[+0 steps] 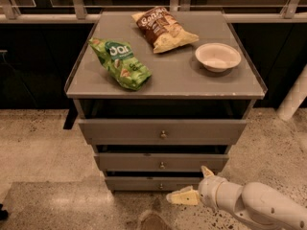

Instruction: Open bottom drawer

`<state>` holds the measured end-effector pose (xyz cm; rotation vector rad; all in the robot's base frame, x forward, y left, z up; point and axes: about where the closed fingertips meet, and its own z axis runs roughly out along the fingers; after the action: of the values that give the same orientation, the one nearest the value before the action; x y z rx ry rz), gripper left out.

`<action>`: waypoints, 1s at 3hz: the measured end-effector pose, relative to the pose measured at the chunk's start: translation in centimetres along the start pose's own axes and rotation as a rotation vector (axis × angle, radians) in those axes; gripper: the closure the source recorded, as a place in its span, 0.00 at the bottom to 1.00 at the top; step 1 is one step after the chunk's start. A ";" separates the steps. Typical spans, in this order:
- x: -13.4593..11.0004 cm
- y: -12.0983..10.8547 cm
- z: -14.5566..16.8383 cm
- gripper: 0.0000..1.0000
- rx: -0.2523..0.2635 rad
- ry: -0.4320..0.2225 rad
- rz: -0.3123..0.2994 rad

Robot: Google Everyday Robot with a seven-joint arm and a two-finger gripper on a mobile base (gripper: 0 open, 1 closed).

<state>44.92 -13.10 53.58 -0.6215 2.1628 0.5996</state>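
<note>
Gripper (188, 184) at lower right — arm (268, 209) extending to right edge

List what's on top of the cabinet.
Green chip bag, brown chip bag, white bowl. Anything under the bags is covered. Pincer sits low, before the bottom drawer, right side.
</note>
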 end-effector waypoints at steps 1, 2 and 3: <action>0.3 0.3 0.6 0.19 -0.014 -0.002 0.013; 0.3 0.3 0.6 0.42 -0.014 -0.002 0.013; 0.3 0.3 0.6 0.65 -0.014 -0.002 0.013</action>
<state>44.90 -12.62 53.07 -0.6147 2.1641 0.6228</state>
